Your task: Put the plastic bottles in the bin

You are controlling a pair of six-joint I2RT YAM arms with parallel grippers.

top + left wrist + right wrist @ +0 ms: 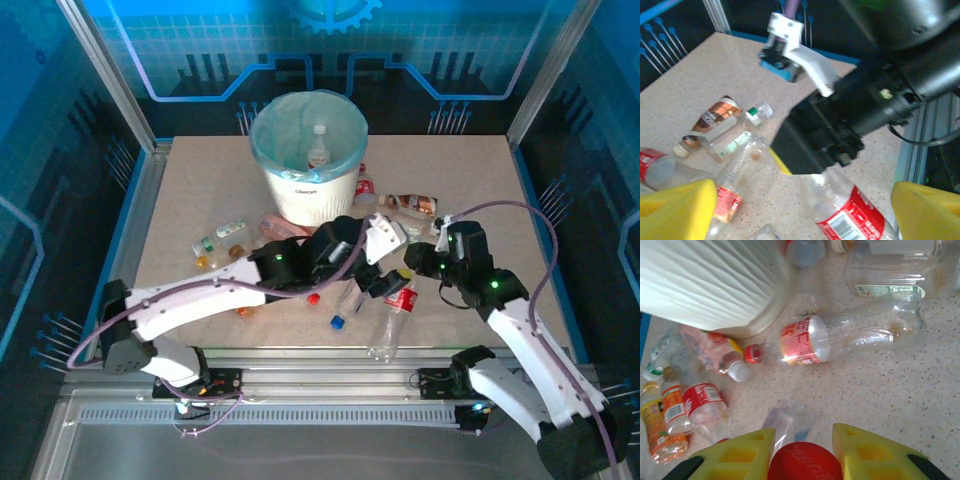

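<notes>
My right pincer [803,442] is clamped on a clear, red-labelled bottle [845,212]; left pincer [802,187] gapes apart over the speckled bench [695,75].

1. Bench [480,250]: speckled beige top, pale metal rail along the near edge.
2. Bin [300,195] stands upright at the far middle of the bench. It is white with a ribbed wall and a teal liner.
3. Right of the bin foot: small red-labelled bottle [365,186] just beside it. Brown bottle [415,204] lies on its side further right.
4. Left of the bin: pink bottle [277,225] at the foot. Green-labelled bottle [232,229] lies further left, orange bottle [657,432] near it.
5. Red-capped clear bottle [805,342] lies on its side, cap towards the bin foot.
6. Near front: large red-labelled bottle [393,312] hanging from my right pincer. Blue-capped bottle [345,303] lies just left of it.
</notes>
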